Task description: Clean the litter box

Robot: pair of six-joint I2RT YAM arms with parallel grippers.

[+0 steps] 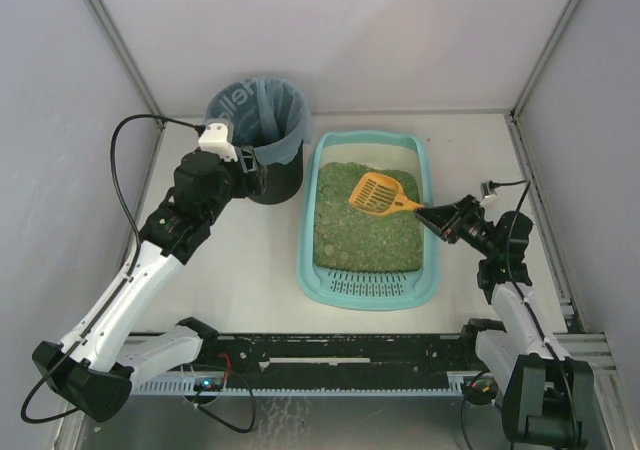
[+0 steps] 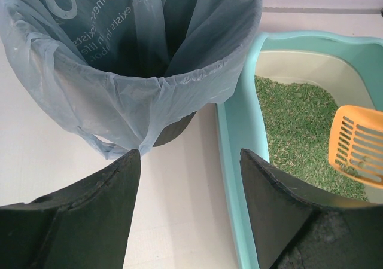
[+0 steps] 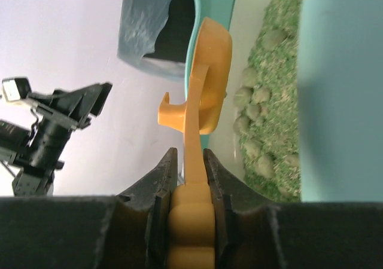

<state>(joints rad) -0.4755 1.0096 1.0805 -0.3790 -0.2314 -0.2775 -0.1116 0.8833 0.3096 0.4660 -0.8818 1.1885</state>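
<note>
The light-teal litter box lies mid-table, filled with green litter, its slotted grille at the near end. My right gripper reaches over the box's right rim and is shut on the handle of the orange slotted scoop, whose head hovers over the far half of the litter. In the right wrist view the fingers press the scoop handle from both sides, with rounded clumps in the litter beyond. My left gripper is open and holds nothing, at the bin's near side.
A round black bin lined with a blue bag stands at the box's far-left corner, close to the left gripper. Enclosure walls close in the table on the left, the right and the far side.
</note>
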